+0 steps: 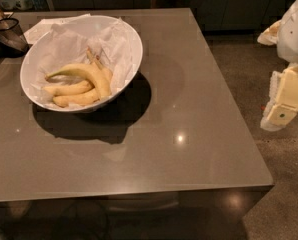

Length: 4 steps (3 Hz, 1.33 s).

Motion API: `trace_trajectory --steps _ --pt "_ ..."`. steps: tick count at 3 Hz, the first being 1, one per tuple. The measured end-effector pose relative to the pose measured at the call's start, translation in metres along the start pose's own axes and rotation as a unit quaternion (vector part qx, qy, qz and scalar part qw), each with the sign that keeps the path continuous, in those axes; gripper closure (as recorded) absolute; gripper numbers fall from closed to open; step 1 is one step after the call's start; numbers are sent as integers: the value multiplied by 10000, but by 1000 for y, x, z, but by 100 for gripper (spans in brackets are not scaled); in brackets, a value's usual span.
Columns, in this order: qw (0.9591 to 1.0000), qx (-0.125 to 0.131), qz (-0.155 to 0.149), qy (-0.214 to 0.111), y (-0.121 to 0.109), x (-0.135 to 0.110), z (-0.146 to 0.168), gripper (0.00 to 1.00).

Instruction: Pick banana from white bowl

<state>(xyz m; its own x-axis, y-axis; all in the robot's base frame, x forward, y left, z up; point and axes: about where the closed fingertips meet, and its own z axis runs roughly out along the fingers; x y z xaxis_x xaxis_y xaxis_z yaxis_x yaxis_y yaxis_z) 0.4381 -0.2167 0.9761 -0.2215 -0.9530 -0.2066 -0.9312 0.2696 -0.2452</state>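
The white bowl point(131, 44) stands on the left half of the grey table, lined with crumpled white paper. Three bananas lie in its lower part, joined at the stems. The banana point(89, 72) is the longest one, curved over the top of the other two, with its tip pointing left. Two shorter, paler bananas point(71, 89) lie under it. My gripper point(284, 106) hangs at the right edge of the view, off the table's right side and above the floor, far from the bowl.
The grey table point(179, 134) reaches from the bowl to its right and front edges. A dark mesh holder point(9, 34) and a sheet of paper point(39, 29) sit at the back left. Dark cabinets stand behind. Speckled floor point(279, 184) lies to the right.
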Motion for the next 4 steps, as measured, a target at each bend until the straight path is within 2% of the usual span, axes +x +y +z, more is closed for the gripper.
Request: trace_trajectory --steps 1,2,3,4 --pt "10000 0 0 0 0 0 0 0" --pt "9998 6 -191 68 6 -23 -5 0" --pt "9977 -57 -643 187 12 -65 -14 0" --pt "9925 -74 -1173 338 17 -113 -16 0"
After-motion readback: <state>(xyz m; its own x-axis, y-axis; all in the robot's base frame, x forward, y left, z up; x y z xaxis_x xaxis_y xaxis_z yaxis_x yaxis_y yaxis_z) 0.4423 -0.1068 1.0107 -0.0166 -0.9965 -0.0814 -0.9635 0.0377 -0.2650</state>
